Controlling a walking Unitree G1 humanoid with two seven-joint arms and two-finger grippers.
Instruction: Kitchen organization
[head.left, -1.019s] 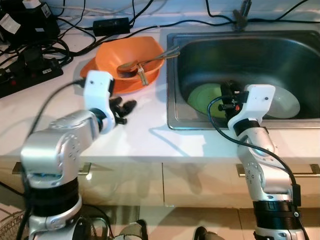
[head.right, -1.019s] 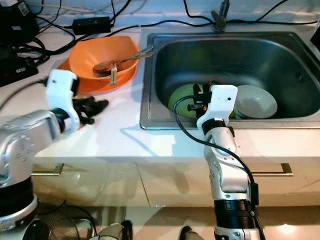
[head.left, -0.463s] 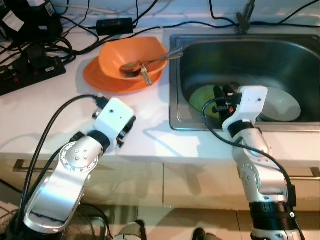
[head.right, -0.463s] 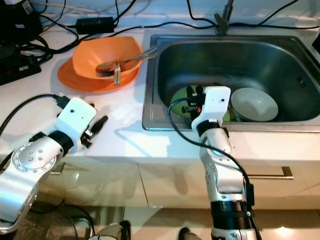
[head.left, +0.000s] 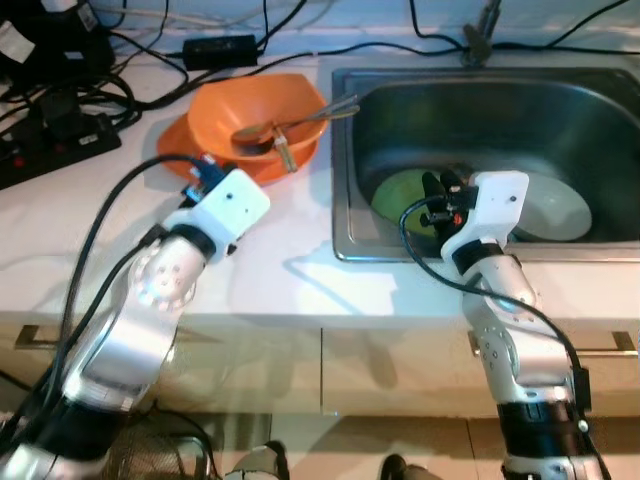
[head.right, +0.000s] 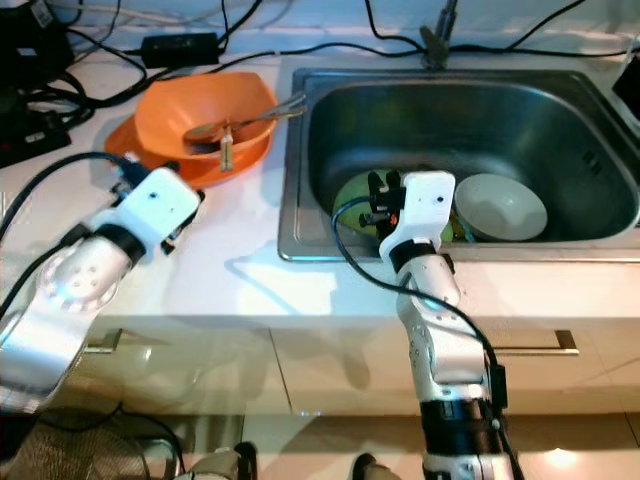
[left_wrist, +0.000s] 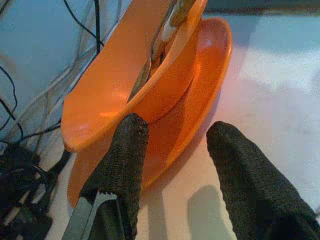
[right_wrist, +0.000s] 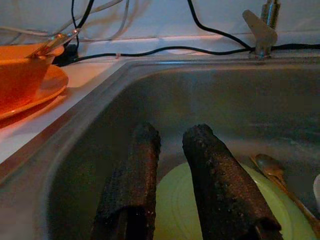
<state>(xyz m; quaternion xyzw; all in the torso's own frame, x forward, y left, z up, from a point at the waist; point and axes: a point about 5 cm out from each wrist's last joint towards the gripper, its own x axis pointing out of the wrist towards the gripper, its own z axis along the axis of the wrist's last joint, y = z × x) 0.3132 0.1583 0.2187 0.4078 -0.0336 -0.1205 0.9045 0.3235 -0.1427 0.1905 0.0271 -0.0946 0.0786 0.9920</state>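
Your left pincer (left_wrist: 175, 165) had turned since a moment ago. Before, it was at the near edge of the white worktop (head.left: 290, 250). Now it sat right by the orange plate (left_wrist: 210, 65), fingers apart with nothing between them. The orange bowl (head.left: 262, 105) stood on that plate, with a spoon (head.left: 300, 122) resting in it.

Your right pincer (right_wrist: 177, 185) had stayed about where it was, over the sink. Its fingers were a little apart and held nothing. Under it lay a green plate (head.left: 400, 195), and a white bowl (head.right: 500, 205) sat to its right.

The worktop near the left pincer had open room. Far left were black cables (head.left: 70, 95).
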